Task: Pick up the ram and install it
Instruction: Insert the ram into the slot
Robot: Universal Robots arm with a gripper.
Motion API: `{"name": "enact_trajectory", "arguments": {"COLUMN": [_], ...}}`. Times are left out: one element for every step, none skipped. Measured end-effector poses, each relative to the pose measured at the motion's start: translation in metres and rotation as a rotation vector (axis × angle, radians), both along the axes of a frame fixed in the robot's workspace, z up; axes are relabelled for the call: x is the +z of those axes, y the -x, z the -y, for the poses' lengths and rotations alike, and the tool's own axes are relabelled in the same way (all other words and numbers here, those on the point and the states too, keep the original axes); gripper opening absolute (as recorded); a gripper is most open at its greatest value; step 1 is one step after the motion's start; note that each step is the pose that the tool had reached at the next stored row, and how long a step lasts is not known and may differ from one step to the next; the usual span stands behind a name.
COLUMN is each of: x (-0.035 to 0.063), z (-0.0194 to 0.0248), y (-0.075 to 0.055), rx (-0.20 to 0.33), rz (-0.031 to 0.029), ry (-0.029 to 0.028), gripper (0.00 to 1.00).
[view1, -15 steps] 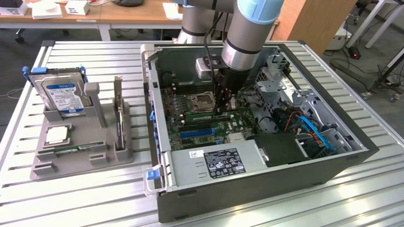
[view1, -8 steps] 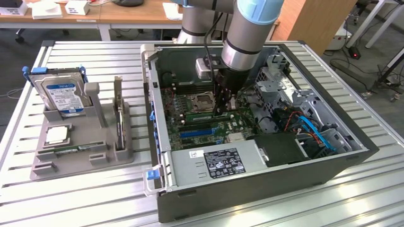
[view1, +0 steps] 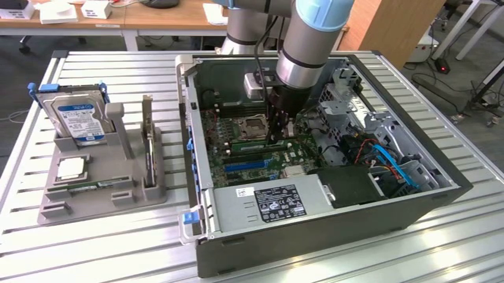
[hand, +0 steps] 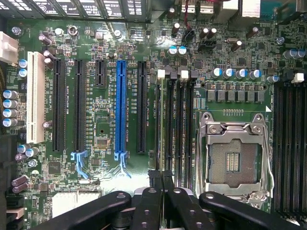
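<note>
Inside the open computer case (view1: 315, 242) on the table (view1: 94, 247), my jaws are pressed almost together, pinching the ram (view1: 250, 143) by its top edge. The green stick stands on edge along a memory slot, just on the near side of the processor socket (view1: 250, 125). At the exterior view's left, a grey tray (view1: 102, 203) holds a hard drive (view1: 79, 118).

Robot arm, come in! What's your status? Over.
Gripper shut on the ram. Ram edge-on, low over the memory slots beside the open processor socket. Nothing seen blocking the slots.
</note>
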State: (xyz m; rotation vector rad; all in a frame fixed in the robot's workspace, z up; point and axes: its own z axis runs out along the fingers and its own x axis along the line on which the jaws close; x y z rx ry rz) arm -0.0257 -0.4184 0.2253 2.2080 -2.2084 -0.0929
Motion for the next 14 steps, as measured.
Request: {"name": "enact_trajectory", "arguments": {"x": [0.0000,0.0000,0.0000,0.0000,0.0000,0.0000,0.0000,0.0000,0.0000,0.0000,0.0000,0.0000,0.0000,0.0000], "z": [0.0000,0.0000,0.0000,0.0000,0.0000,0.0000,0.0000,0.0000,0.0000,0.0000,0.0000,0.0000,0.0000,0.0000], "y": [0.0000,0.0000,0.0000,0.0000,0.0000,0.0000,0.0000,0.0000,0.0000,0.0000,0.0000,0.0000,0.0000,0.0000], "rx": [0.000,0.000,0.000,0.000,0.000,0.000,0.000,0.000,0.000,0.000,0.000,0.000,0.000,0.000], "rz": [0.0000,0.0000,0.0000,0.0000,0.0000,-0.0001,0.0000,0.0000,0.0000,0.0000,0.0000,0.0000,0.0000,0.0000], "ry": [0.0000,0.0000,-0.0001,0.0000,0.0000,0.0000,0.0000,-0.0001,-0.0001,-0.0001,-0.0001,0.0000,0.0000,0.0000], "gripper": [0.11,0.11,0.11,0.11,0.11,0.11,0.17,0.24,0.24,0.24,0.24,0.24,0.24,0.24]}}
